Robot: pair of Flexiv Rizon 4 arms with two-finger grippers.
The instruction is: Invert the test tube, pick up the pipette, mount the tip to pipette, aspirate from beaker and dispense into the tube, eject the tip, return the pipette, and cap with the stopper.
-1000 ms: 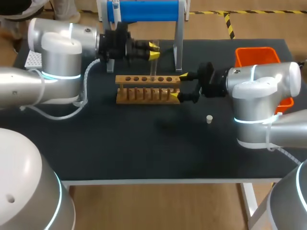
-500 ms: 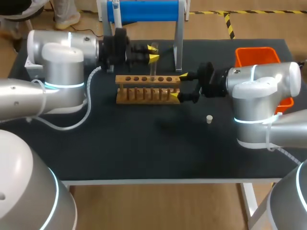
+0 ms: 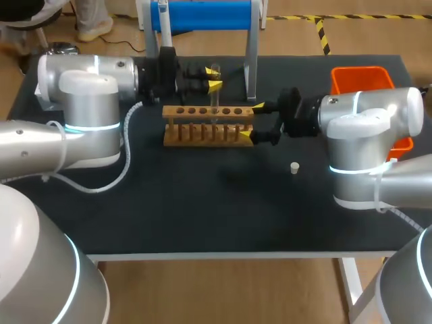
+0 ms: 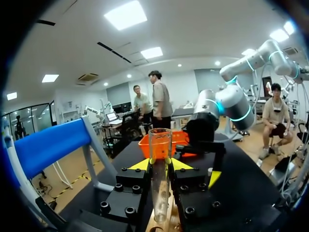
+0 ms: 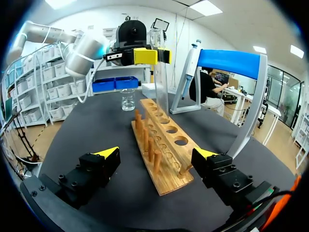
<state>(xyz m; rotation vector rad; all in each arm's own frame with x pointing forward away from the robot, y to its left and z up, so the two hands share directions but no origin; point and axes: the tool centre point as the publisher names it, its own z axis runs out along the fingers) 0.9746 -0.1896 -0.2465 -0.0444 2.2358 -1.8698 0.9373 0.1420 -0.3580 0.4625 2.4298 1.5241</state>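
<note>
The test tube (image 4: 160,145) stands upright, mouth up, clenched between the left fingers (image 4: 140,166), its lower end down at the wooden rack (image 5: 166,137) beneath them. It looks like thin glass: light, stiff, slick and easily cracked, so a gentle squeeze on the upper wall, as here, seems the safe hold. The right fingers (image 5: 107,153) are spread and released, with the rack's near end between them on the counter (image 3: 202,209). No label or writing shows on tube or rack.
</note>
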